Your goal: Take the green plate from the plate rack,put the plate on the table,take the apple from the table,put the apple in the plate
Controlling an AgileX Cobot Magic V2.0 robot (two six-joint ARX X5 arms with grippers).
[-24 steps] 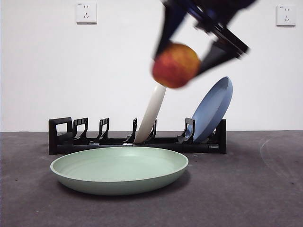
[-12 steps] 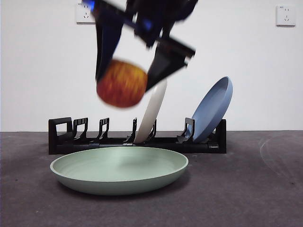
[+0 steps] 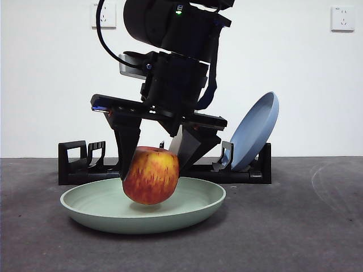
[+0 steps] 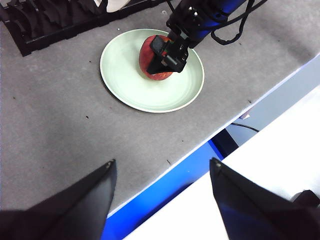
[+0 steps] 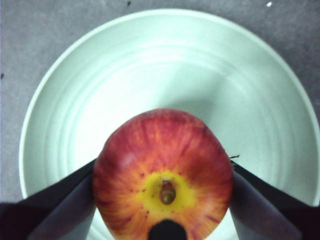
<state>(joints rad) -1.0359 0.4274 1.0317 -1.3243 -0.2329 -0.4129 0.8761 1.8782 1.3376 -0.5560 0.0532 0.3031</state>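
Observation:
The red and yellow apple is clamped between the two jaws of my right gripper. It hangs low inside the green plate, just above the plate's floor or barely touching it. The right wrist view looks straight down on the apple, centred over the pale plate. The plate lies flat on the table, in front of the black plate rack. My left gripper is open and holds nothing, high over the table's front edge, far from the plate.
A blue plate leans in the rack's right end. A white plate shows only as a sliver in the rack, hidden behind the arm in the front view. The table's front edge runs near the green plate.
My right gripper has carried the apple leftward and down, from high above the rack to low inside the green plate. The plate has not moved.

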